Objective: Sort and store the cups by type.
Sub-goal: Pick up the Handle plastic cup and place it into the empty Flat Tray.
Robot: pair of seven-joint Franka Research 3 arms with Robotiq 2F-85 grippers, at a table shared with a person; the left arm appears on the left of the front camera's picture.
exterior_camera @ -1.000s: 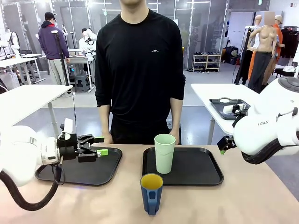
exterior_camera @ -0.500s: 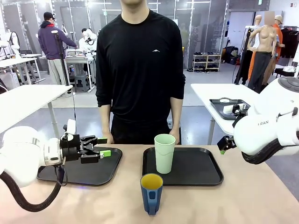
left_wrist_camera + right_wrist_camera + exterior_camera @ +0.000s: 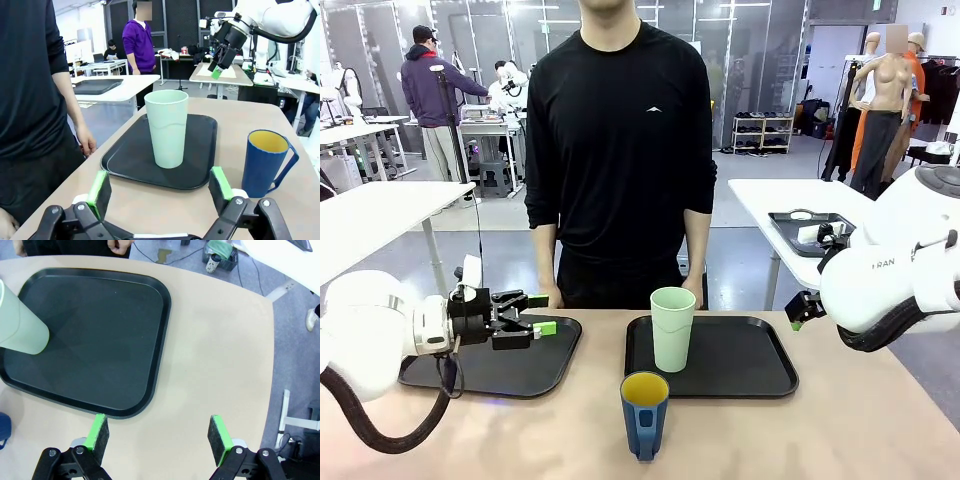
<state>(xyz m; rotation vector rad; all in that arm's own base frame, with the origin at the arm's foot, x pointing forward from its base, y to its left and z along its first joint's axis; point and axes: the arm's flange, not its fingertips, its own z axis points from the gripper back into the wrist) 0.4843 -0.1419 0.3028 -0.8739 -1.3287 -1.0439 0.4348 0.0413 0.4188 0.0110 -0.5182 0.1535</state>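
A tall mint-green tumbler (image 3: 672,328) stands upright on the left part of the right black tray (image 3: 740,360). A dark blue handled mug (image 3: 644,413) with a yellow inside stands on the bare table in front of that tray. My left gripper (image 3: 535,314) hovers open and empty over the left black tray (image 3: 490,370), pointing toward the cups. In the left wrist view its gripper (image 3: 162,182) faces the tumbler (image 3: 166,127) and the mug (image 3: 265,162). My right gripper (image 3: 798,308) hangs at the right tray's far right edge. The right wrist view shows this gripper (image 3: 160,432) open, above the table beside the tray (image 3: 115,330), far from the tumbler (image 3: 20,330).
A person in black stands at the far edge, hands (image 3: 552,298) resting near the table rim between the trays. Bare tabletop (image 3: 840,430) lies right of and in front of the right tray. Other tables stand behind.
My left gripper has shifted slightly right, toward the cups, over the left tray. The cups and the right arm have stayed put.
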